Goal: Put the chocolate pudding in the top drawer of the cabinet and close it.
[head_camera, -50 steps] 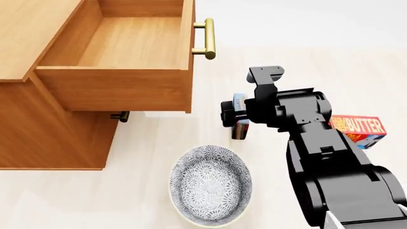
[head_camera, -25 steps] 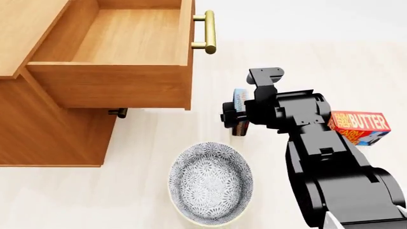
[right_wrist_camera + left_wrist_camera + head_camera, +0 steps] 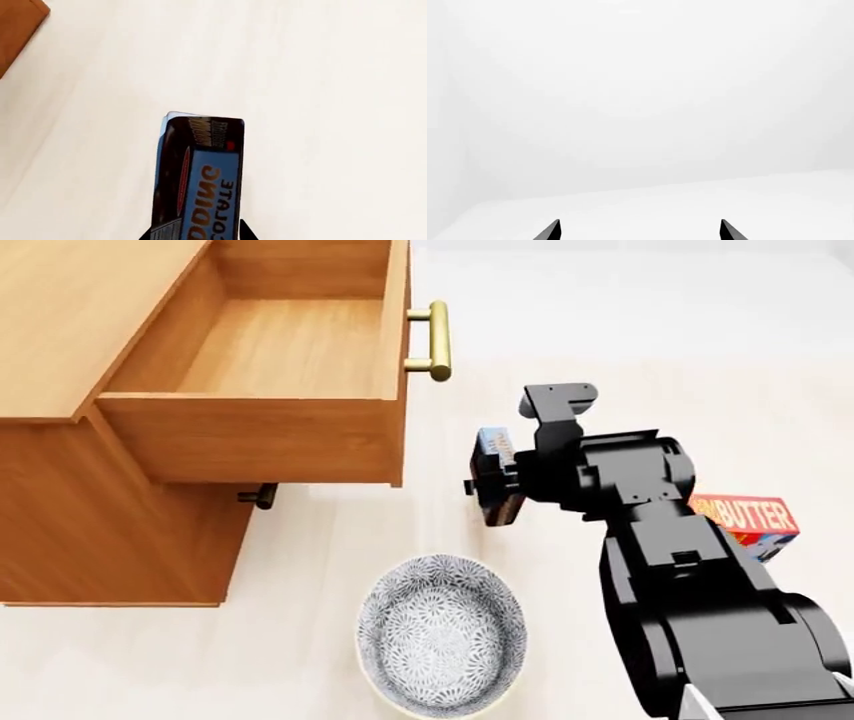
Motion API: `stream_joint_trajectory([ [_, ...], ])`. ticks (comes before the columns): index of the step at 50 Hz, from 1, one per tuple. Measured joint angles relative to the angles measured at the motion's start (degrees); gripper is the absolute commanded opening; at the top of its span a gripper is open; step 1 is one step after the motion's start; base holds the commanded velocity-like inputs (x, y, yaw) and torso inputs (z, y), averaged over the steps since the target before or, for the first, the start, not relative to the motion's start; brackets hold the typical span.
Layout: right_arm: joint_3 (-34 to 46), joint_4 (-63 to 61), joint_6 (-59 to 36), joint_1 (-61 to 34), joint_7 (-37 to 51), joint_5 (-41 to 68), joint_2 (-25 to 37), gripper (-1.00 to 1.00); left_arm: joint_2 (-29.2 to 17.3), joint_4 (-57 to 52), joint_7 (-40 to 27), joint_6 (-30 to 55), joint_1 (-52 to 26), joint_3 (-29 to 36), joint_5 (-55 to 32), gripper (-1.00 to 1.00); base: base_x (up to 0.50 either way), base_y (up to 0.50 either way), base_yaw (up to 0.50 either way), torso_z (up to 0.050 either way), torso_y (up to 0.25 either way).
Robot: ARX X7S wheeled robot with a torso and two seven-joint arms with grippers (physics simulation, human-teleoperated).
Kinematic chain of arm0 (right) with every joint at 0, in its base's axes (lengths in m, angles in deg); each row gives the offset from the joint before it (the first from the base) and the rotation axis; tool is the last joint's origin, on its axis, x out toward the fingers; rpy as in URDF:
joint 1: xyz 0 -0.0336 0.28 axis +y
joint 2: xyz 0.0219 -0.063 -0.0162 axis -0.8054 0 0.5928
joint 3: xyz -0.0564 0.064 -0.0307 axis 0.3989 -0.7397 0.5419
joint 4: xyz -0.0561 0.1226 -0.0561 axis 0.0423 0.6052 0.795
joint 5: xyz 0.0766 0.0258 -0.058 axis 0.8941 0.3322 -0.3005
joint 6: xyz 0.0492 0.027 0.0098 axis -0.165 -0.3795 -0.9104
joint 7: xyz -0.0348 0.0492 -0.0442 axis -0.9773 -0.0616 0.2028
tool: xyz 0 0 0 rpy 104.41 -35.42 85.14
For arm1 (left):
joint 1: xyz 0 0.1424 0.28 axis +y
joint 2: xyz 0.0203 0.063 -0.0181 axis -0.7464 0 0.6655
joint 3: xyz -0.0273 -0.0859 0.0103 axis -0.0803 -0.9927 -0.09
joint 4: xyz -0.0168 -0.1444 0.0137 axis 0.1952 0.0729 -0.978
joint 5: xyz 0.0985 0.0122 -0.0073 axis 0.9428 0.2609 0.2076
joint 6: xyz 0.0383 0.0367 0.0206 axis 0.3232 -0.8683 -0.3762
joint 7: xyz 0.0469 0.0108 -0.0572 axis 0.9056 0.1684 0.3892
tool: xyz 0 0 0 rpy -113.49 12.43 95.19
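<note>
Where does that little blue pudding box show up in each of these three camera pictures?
Head view: the chocolate pudding is mid-frame, gripped on edge in the right hand, right of the open top drawer.
Right wrist view: the chocolate pudding fills the lower centre, sticking out from the hand.
Left wrist view: not in it; only the left hand tips and blank white.
Shared landmark: the cabinet, a brown corner in the right wrist view.

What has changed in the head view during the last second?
The right gripper, shut on the pudding, has risen a little toward the open top drawer. The view itself shifted, so the cabinet sits differently in the picture. The bowl and butter box stayed put; the drawer is still open.
</note>
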Motion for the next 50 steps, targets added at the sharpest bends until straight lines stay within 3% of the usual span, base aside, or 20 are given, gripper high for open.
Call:
stream_joint_trajectory([
  [17,-0.1,0.0,-0.3,-1.7,0.5,0.2,0.4,-1.0,0.1,0.2,-0.5,0.3,0.0,-0.6,-0.5,1.0,0.0,0.0,0.0,0.0,0.25],
  [33,-0.3,-0.1,-1.4,-10.1,2.2,0.1,1.0,-1.0,0.2,0.2,-1.0,0.2,0.1,-1.1,-0.8,1.0,0.0,0.0,0.0,0.0,0.25],
  [50,-0.2,0.0,-0.5,-19.2,4.1,0.2,0.2,-1.0,0.1,0.0,-1.0,-0.2,0.2,-0.9,-0.7,1.0,0.0,0.0,0.0,0.0,0.0],
])
